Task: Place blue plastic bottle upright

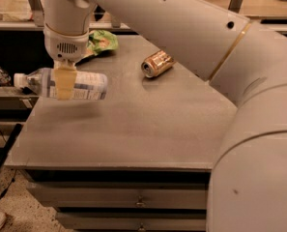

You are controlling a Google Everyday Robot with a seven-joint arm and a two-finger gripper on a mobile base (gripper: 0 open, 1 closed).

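far left, beyond the left edge of the counter (133, 129), we note a small water bottle (0, 75) set lower down. over the left edge, toward the back corner, the gripper (64, 88) points down at a slight tilt, clenched around the middle of the blue plastic bottle (87, 85). the bottle lies level, its white cap poking out past the left edge. just behind, by the back edge, a green bag (102, 41). further right, a gold can (157, 64) lies on its side, well apart from the bottle.
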